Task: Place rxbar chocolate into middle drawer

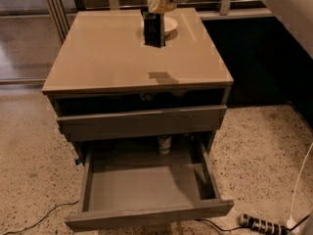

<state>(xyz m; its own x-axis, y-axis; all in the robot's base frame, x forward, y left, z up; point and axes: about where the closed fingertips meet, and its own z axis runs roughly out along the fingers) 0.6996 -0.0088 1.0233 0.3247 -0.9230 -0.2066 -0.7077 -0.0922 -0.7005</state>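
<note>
Tan counter [98, 58] carries a cream bowl [168, 24] near its far edge, and my pincer [154, 31] hangs just beside it as one dark block; I cannot tell whether it grips the rxbar chocolate, which I can't pick out separately. I judge this the pick-up step; next, carry forward and down into the pulled-out middle drawer [146, 180], where only a small can [165, 144] shows at the rear.
</note>
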